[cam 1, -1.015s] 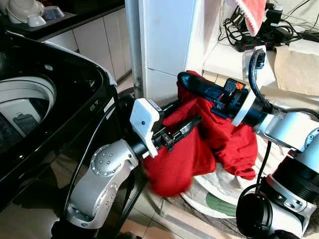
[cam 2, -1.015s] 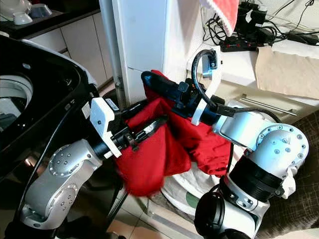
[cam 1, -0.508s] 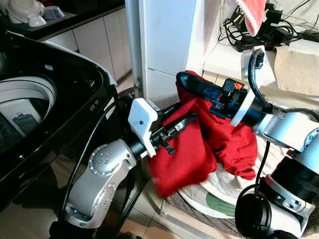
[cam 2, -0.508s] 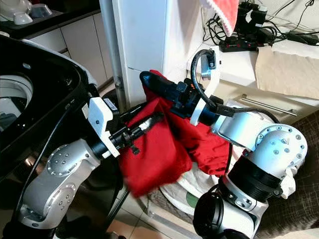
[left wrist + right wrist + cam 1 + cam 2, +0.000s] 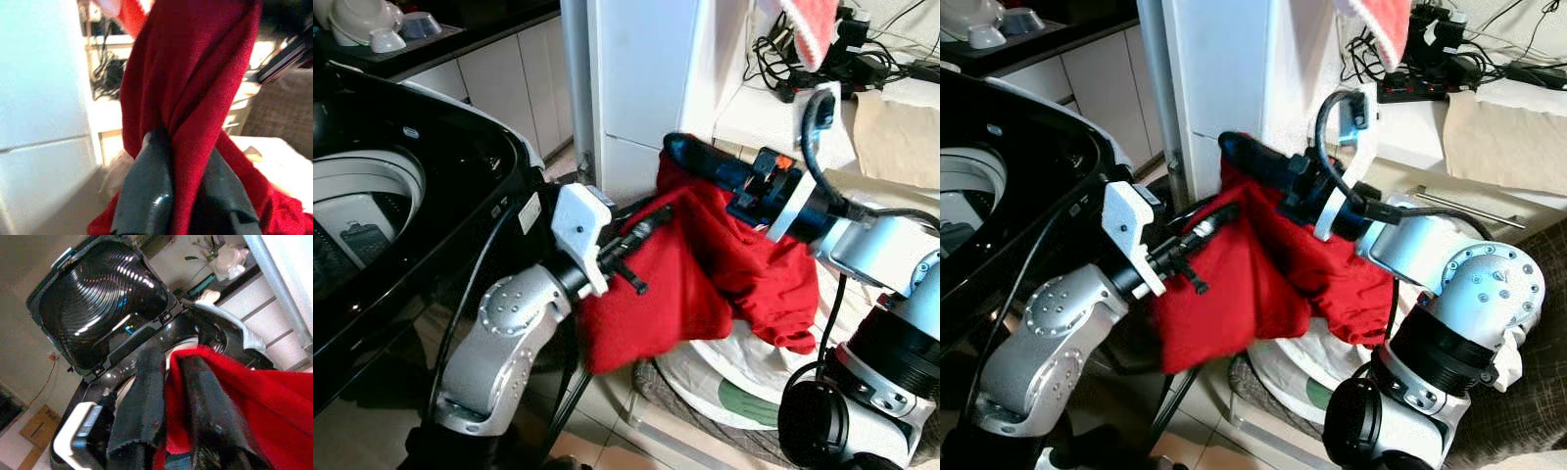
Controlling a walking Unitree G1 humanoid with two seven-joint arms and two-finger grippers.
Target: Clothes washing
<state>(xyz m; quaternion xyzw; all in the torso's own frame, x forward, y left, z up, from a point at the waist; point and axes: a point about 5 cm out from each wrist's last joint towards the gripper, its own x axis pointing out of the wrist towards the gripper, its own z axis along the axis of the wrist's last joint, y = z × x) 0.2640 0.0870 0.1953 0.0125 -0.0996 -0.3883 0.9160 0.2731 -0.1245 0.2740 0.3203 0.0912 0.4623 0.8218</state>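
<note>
From the head view, the left gripper (image 5: 651, 217) has swung toward the washing machine (image 5: 421, 186) since a second ago, dragging the red shirt (image 5: 705, 279) along. The left wrist view shows its fingers (image 5: 146, 191) pinching a red fold. In the right wrist view, the right gripper (image 5: 168, 396) clamps the cloth before the machine's open lid (image 5: 98, 298).

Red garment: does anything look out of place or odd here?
Nothing stands out. The red garment hangs between both grippers, left gripper and right gripper each shut on it, beside the open washing machine.
</note>
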